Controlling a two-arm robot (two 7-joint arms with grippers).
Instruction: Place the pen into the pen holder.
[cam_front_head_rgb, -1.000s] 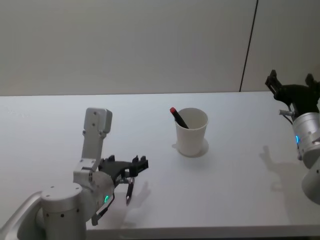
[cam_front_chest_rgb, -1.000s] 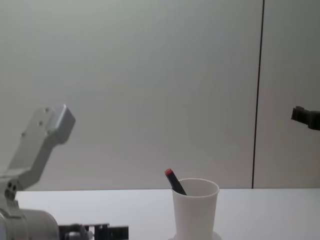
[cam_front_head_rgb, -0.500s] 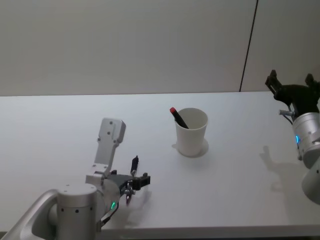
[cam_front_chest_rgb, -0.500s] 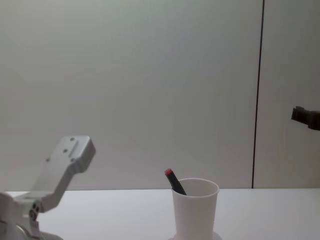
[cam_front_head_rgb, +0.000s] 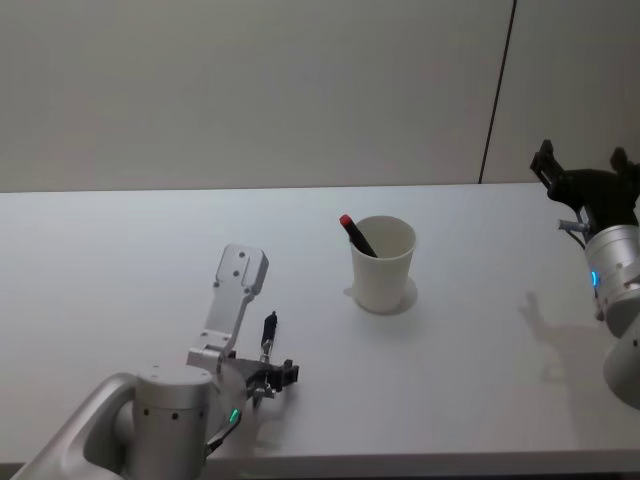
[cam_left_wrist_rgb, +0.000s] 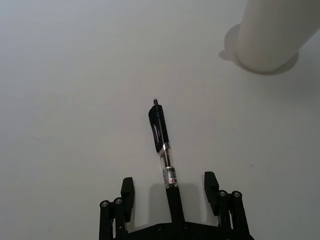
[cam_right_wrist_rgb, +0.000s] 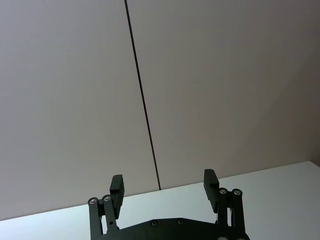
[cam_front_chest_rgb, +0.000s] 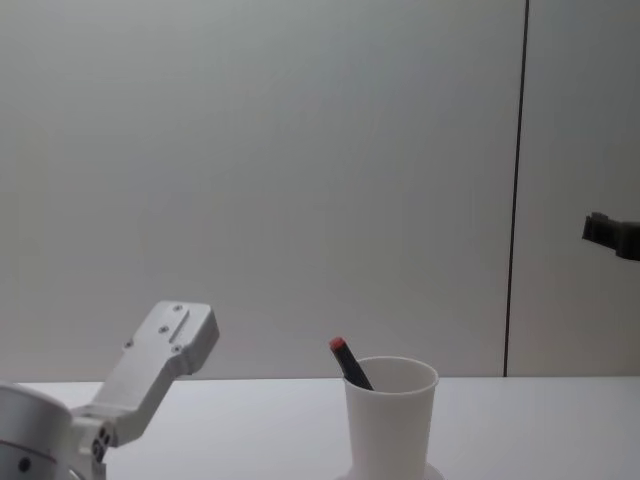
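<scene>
My left gripper (cam_front_head_rgb: 272, 380) sits low over the white desk (cam_front_head_rgb: 110, 250) near its front edge, fingers spread wide and gripping nothing. The black pen with a clear middle section (cam_left_wrist_rgb: 164, 150) lies flat on the desk between them, touching neither. Its back end points toward the far edge and its tip runs under the gripper's body. The pen holder (cam_front_head_rgb: 382, 268), a plain white tapered paper cup, stands upright near the middle of the desk, well apart from this pen, and a dark red-capped pen (cam_front_head_rgb: 352, 232) leans inside it. My right gripper (cam_front_head_rgb: 585, 178) is parked high by the right edge, fingers apart and empty. I judge this the grasping step: next I must close squarely on the barrel, lift, tip the pen upright and carry it over the cup's rim
</scene>
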